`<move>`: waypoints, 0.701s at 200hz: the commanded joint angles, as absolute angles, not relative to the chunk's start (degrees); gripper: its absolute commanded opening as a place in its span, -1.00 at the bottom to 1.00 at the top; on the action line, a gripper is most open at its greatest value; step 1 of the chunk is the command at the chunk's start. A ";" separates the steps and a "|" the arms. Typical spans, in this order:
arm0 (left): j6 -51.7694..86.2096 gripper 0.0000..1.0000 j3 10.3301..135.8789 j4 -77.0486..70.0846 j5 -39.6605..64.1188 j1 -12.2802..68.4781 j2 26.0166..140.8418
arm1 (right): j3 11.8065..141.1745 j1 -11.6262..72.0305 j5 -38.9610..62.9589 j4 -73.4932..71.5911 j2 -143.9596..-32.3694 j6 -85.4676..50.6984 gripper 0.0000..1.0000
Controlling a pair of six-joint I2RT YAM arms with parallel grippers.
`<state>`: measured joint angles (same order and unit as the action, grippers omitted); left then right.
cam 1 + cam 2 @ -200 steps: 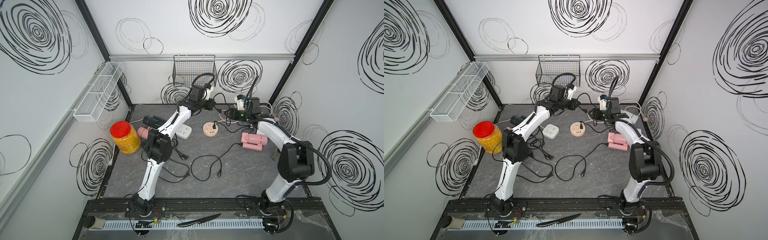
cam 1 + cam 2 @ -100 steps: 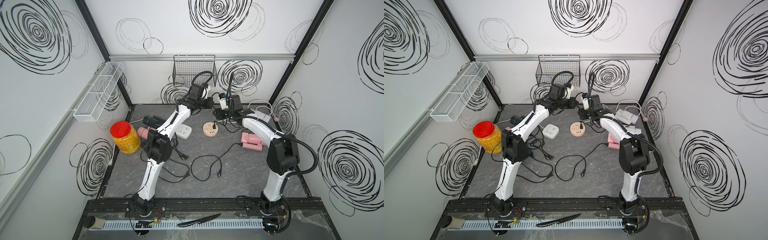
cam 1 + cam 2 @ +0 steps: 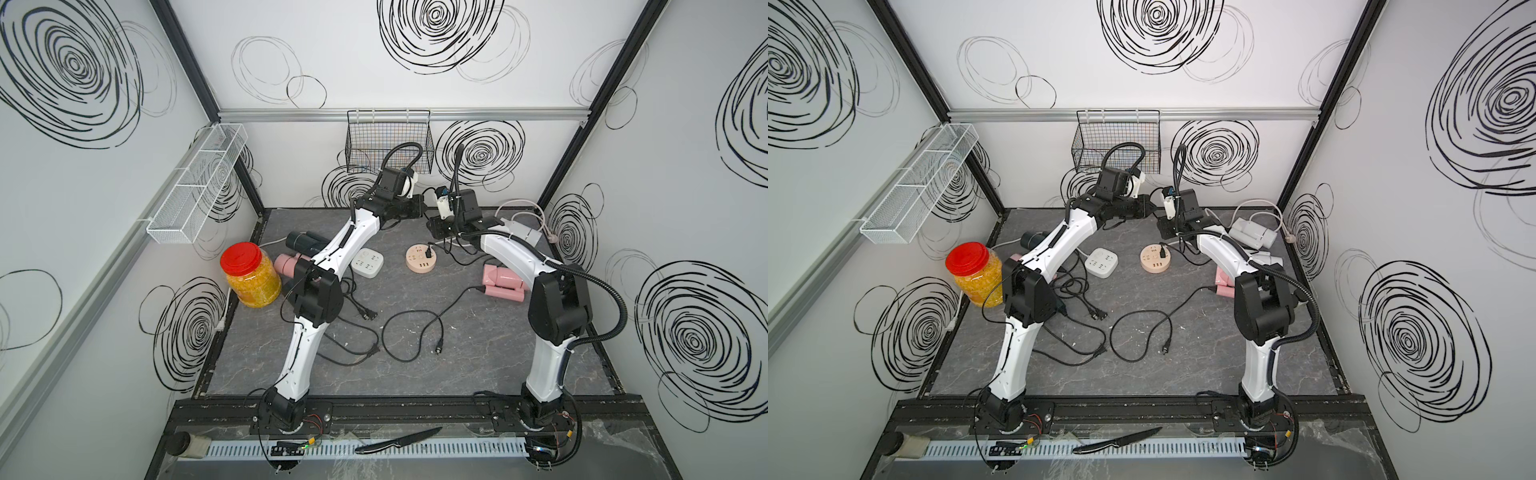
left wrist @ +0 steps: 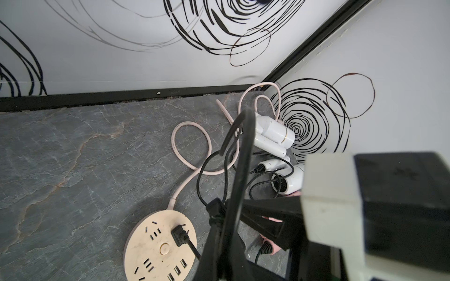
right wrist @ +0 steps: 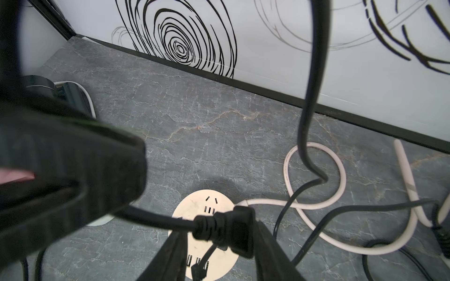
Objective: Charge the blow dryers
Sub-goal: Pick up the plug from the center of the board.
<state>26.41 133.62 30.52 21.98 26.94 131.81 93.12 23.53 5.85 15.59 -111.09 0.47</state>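
Note:
Above the back of the table, my left gripper (image 3: 420, 208) (image 4: 224, 253) is shut on a black cord (image 4: 239, 155). My right gripper (image 3: 432, 225) (image 5: 220, 231) faces it, closing on that cord's black plug (image 5: 233, 231), over the round beige socket hub (image 3: 422, 259) (image 5: 194, 206). One black plug (image 4: 179, 234) sits in the hub. Blow dryers lie around: a dark one (image 3: 301, 241) and a pink one (image 3: 286, 264) on the left, a pink one (image 3: 500, 284) on the right, and two white ones (image 4: 270, 131) (image 4: 291, 181) in the back right corner.
A white square power strip (image 3: 368, 262) lies beside the hub. A red-lidded jar (image 3: 249, 274) stands at the left edge. Loose black cords with free plugs (image 3: 438, 345) cross the table's middle. A wire basket (image 3: 388, 141) hangs on the back wall. A knife (image 3: 399, 440) lies on the front rail.
My right arm moved a little left to meet my left gripper. Its jaws widened slightly and are now closing round the plug. The left arm barely moved.

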 commanded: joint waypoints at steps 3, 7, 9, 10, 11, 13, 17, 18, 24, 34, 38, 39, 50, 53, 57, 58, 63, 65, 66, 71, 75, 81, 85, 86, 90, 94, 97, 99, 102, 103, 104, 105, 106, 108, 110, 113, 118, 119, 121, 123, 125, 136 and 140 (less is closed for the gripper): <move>27.63 -0.93 135.88 30.87 23.84 26.62 130.46 | 95.75 24.59 4.29 14.68 -112.44 2.19 -0.17; 27.62 -0.92 135.87 30.85 23.82 26.57 130.50 | 96.00 24.61 4.16 14.83 -112.50 2.20 -0.19; 27.65 -0.92 135.88 30.89 23.75 26.57 130.51 | 96.05 24.61 4.09 14.89 -112.61 2.20 -0.20; 27.62 -0.92 135.88 30.96 23.79 26.60 130.47 | 96.14 24.61 4.07 14.92 -112.69 2.20 -0.20; 27.61 -0.92 135.88 30.99 23.76 26.57 130.45 | 96.19 24.61 4.01 14.88 -112.72 2.20 -0.21; 27.60 -0.92 135.88 30.95 23.74 26.59 130.43 | 96.32 24.61 3.97 15.06 -112.75 2.20 -0.21; 27.64 -0.92 135.87 30.94 23.81 26.55 130.43 | 96.43 24.57 3.62 15.16 -112.85 2.20 -0.24; 27.62 -0.92 135.87 30.94 23.82 26.54 130.47 | 96.47 24.59 3.57 15.14 -112.85 2.20 -0.24; 27.70 -0.91 135.88 30.94 23.89 26.47 130.50 | 96.51 24.60 2.92 15.12 -112.85 2.20 -0.28; 27.82 -0.90 135.88 30.98 24.17 26.46 130.64 | 96.51 24.61 2.15 15.12 -112.77 2.20 -0.35; 27.78 -0.88 135.88 31.14 24.24 26.48 130.64 | 96.46 24.60 1.87 15.10 -112.63 2.20 -0.38; 27.78 -0.88 135.88 31.17 24.29 26.47 130.62 | 96.48 24.60 1.86 15.11 -112.65 2.20 -0.38; 27.77 -0.81 135.85 31.37 24.43 26.48 130.77 | 96.25 24.61 1.88 14.85 -112.42 2.11 -0.46; 27.77 -0.79 135.87 31.46 24.53 26.52 130.77 | 96.20 24.61 1.94 14.85 -112.35 2.11 -0.48; 27.77 -0.77 135.87 31.46 24.66 26.50 130.81 | 96.17 24.61 1.98 14.80 -112.33 2.11 -0.50; 27.77 -0.77 135.83 31.46 24.68 26.52 130.84 | 96.12 24.57 2.00 14.78 -112.32 2.11 -0.51; 27.77 -0.74 135.88 31.55 24.76 26.50 130.86 | 96.04 24.58 2.10 14.77 -112.23 2.11 -0.54; 27.77 -0.72 135.79 31.55 24.78 26.53 130.80 | 95.99 24.54 2.11 14.81 -112.19 2.11 -0.55; 27.77 -0.71 135.79 31.60 24.78 26.49 130.79 | 95.98 24.57 2.11 14.83 -112.13 2.07 -0.56; 27.77 -0.65 135.79 31.53 24.79 26.53 130.70 | 95.92 24.55 2.02 14.98 -112.14 1.83 -0.59; 27.84 -0.63 135.79 31.62 24.71 26.42 130.55 | 95.90 24.61 1.80 15.10 -112.07 1.49 -0.61; 27.93 -0.59 135.56 31.53 24.41 26.38 130.25 | 95.89 24.52 1.25 15.36 -111.98 0.69 -0.64; 28.01 -0.54 135.25 31.31 24.22 26.33 129.91 | 95.89 24.44 0.81 15.63 -111.93 0.04 -0.66; 28.03 -0.52 135.22 31.26 24.15 26.31 129.86 | 95.89 24.44 0.76 15.64 -111.91 -0.07 -0.66; 28.11 -0.39 134.84 31.12 23.95 26.29 129.51 | 95.89 24.43 0.50 15.87 -111.81 -0.52 -0.68; 28.06 -0.24 134.47 31.03 23.43 26.23 129.11 | 95.93 24.30 0.52 16.17 -111.75 -0.81 -0.69; 27.97 -0.12 134.12 30.96 23.00 26.22 128.69 | 95.90 24.20 0.54 16.36 -111.73 -1.02 -0.70; 27.91 -0.06 133.88 30.94 22.60 26.20 128.48 | 95.85 24.20 0.60 16.44 -111.71 -1.09 -0.71; 27.82 0.03 133.39 30.89 22.14 26.20 128.02 | 95.76 24.16 0.63 16.51 -111.64 -1.18 -0.71; 27.80 0.06 133.18 30.87 21.97 26.20 127.86 | 95.74 24.12 0.71 16.52 -111.63 -1.21 -0.71; 27.79 0.07 132.99 30.77 21.88 26.19 127.70 | 95.68 24.10 0.75 16.48 -111.58 -1.22 -0.72; 27.78 0.09 132.77 30.68 21.71 26.19 127.52 | 95.61 24.05 0.73 16.50 -111.56 -1.22 -0.72; 27.78 0.09 132.48 30.50 21.58 26.15 127.31 | 95.57 24.02 0.76 16.51 -111.50 -1.23 -0.72; 27.73 0.12 131.89 30.30 21.39 26.14 126.99 | 95.44 24.07 0.78 16.41 -111.39 -1.30 -0.72; 27.70 0.15 131.34 30.10 21.08 26.11 126.58 | 95.29 23.99 0.88 16.32 -111.21 -1.33 -0.73; 27.69 0.21 130.32 29.82 20.63 26.14 125.93 | 95.06 23.95 0.97 16.19 -111.04 -1.36 -0.73; 27.75 0.30 128.51 29.06 19.93 25.97 124.71 | 94.39 23.76 1.17 15.73 -110.65 -1.47 -0.74; 27.76 0.31 128.06 28.95 19.85 25.95 124.45 | 94.31 23.70 1.25 15.64 -110.56 -1.48 -0.74; 27.77 0.33 127.14 28.64 19.66 25.89 123.93 | 94.02 23.66 1.37 15.53 -110.39 -1.56 -0.74; 27.84 0.33 126.24 28.30 19.35 25.87 123.35 | 93.75 23.54 1.44 15.35 -110.19 -1.64 -0.74; 27.90 0.33 125.56 28.01 19.03 25.89 122.73 | 93.53 23.51 1.55 15.20 -110.08 -1.77 -0.74; 28.00 0.35 118.77 25.81 16.79 25.80 119.03 | 92.30 22.80 2.30 14.54 -109.24 -2.48 -0.75; 27.95 0.35 115.93 24.79 15.77 25.87 117.44 | 91.86 22.40 2.60 14.35 -108.98 -2.81 -0.75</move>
<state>27.92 125.69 30.06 20.84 26.65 126.76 94.02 23.75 1.80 15.59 -112.38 -1.04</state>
